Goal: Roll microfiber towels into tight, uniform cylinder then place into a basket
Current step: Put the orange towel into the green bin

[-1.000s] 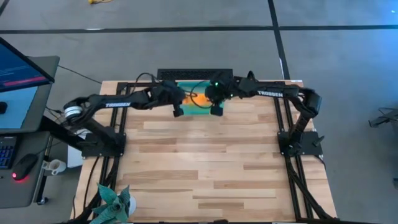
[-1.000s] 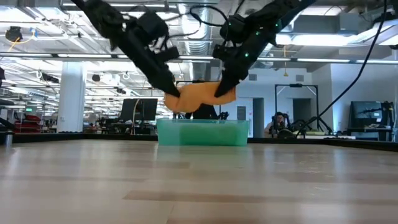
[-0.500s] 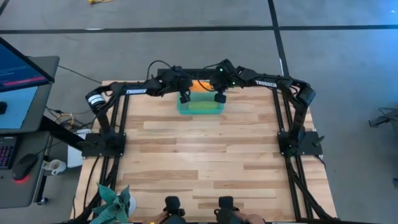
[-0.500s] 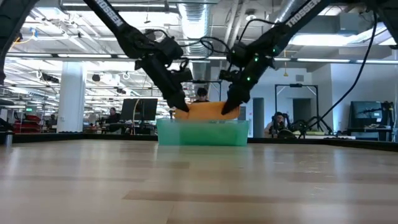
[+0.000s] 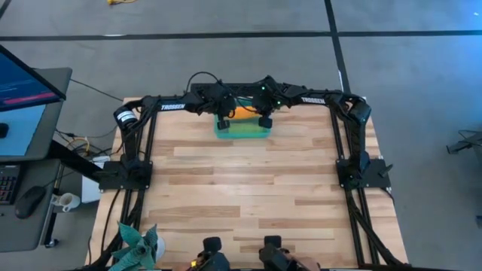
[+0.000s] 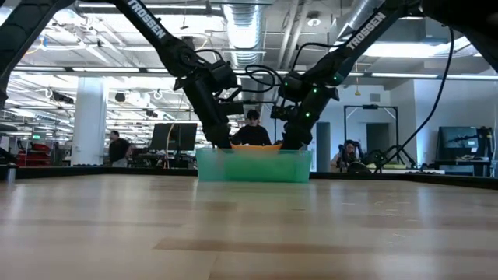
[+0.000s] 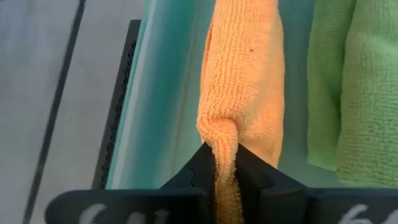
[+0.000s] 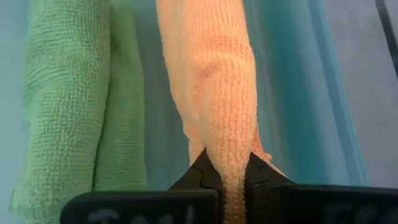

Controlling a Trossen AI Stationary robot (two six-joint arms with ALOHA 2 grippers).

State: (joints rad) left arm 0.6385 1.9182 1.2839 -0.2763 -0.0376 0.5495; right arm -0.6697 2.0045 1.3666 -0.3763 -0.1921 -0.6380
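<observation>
While both end effectors pinch it, orange towel (image 7: 239, 93) (rolled) enters basket (image 5: 242, 133).

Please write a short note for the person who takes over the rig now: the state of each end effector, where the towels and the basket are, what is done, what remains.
Left end effector: shut on one end of the rolled orange towel, down in the basket.
Right end effector: shut on the other end of the orange towel.
Basket: at the table's far edge, centre.
Green towel: rolled, lying in the basket beside the orange one.
Done: both towels rolled; green one placed; orange one lowered into the basket.
Left: open both end effectors, release the orange towel, withdraw the arms.
</observation>
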